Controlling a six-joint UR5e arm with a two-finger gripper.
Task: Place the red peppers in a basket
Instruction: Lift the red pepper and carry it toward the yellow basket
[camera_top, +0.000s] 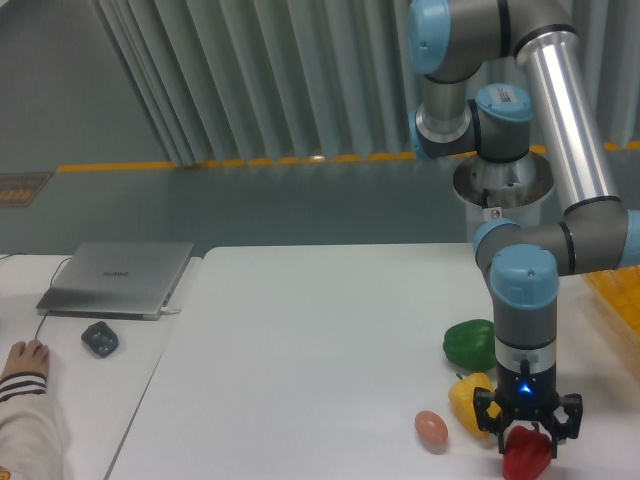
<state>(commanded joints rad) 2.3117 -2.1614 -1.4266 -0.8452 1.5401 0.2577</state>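
Observation:
The red pepper (527, 458) sits on the white table (320, 350) near its front right edge, partly cut off by the bottom of the frame. My gripper (527, 442) points straight down over it. Its black fingers (499, 432) press against both sides of the pepper's top, so it is shut on the pepper. A strip of the yellow basket (618, 300) with latticed sides shows at the right edge, behind the arm.
A yellow pepper (466, 398) lies just left of the gripper and a green pepper (470, 343) behind it. An egg (431, 429) rests further left. A laptop (118, 277), a small black object (100, 338) and a person's hand (22, 358) are at the far left.

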